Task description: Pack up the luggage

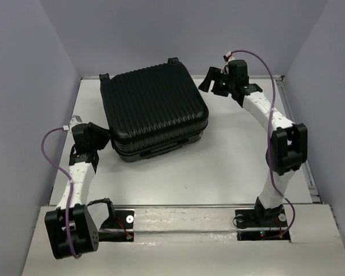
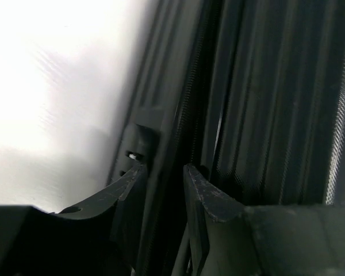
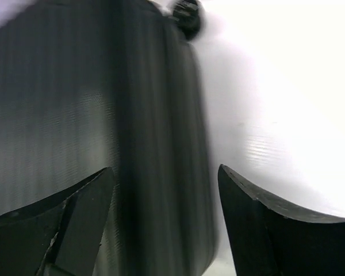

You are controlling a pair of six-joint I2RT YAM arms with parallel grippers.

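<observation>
The luggage [image 1: 155, 109] has a ribbed, semi-glossy hard plastic shell

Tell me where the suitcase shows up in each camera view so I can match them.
Top external: the luggage lies centre-left on the table, toward the far side.
Left wrist: the luggage fills the right half.
Right wrist: the luggage fills the left and centre, one wheel at top.
Shared landmark: its ribbed black shell.
</observation>
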